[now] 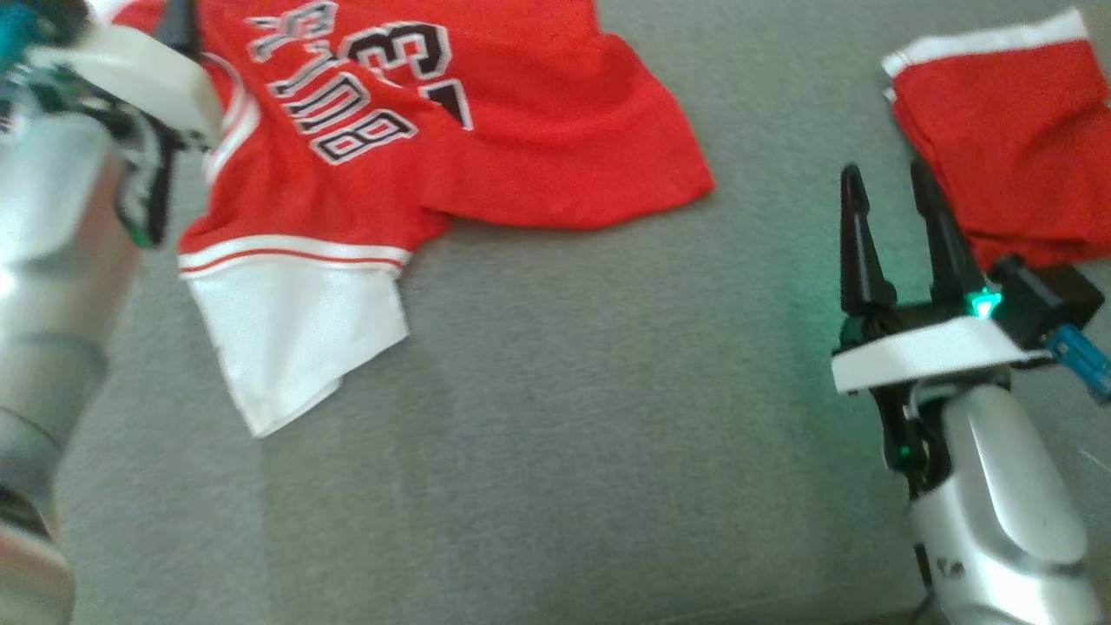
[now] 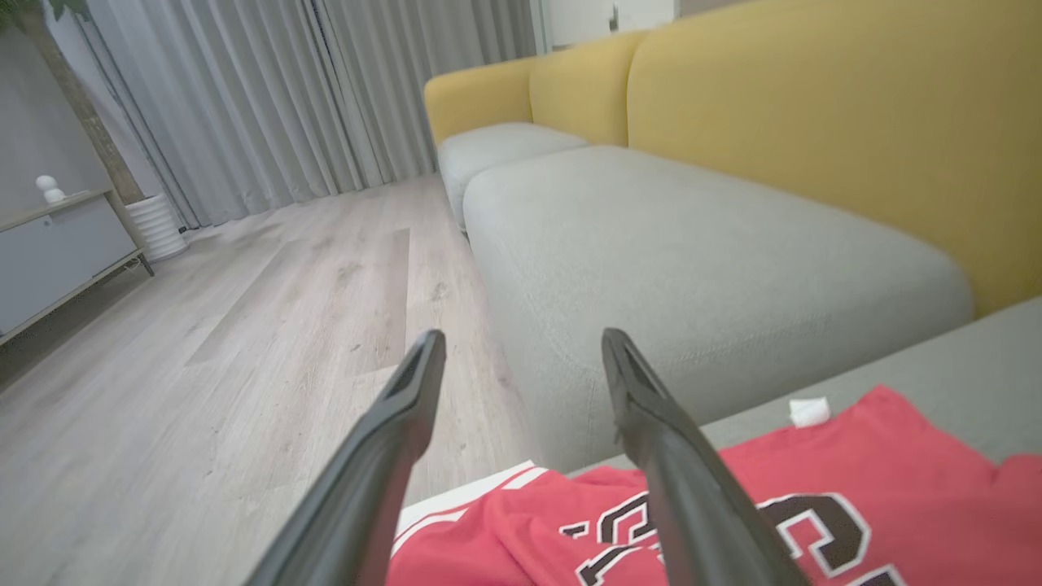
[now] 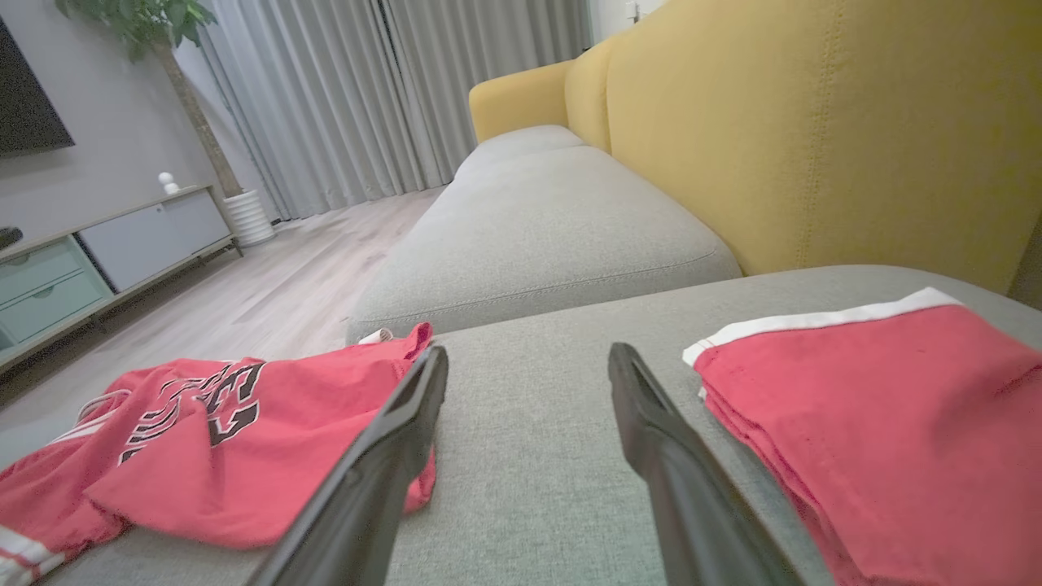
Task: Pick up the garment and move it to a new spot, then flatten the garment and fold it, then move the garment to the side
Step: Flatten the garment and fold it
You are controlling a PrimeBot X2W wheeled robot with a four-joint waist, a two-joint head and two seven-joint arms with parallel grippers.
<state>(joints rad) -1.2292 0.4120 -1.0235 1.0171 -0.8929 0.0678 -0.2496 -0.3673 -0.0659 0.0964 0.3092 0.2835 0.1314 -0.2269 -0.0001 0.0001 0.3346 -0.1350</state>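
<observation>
red jersey [image 1: 538,148], "BULLS" lettering upside down, numeral 3

In the head view the jersey [image 1: 538,130] is running off the upper edge, its lettering getting clipped there, and the left arm [image 1: 52,217] is blurring past making out. Under the left gripper [image 2: 523,342], one finger [image 2: 692,488] is covering part of the jersey's number. Just beside the right gripper [image 1: 885,169], the folded red garment [image 1: 998,130] is getting cut by the frame's edge. A white scrap [image 2: 810,411] is lying beyond the left fingertips — too small to tell.
</observation>
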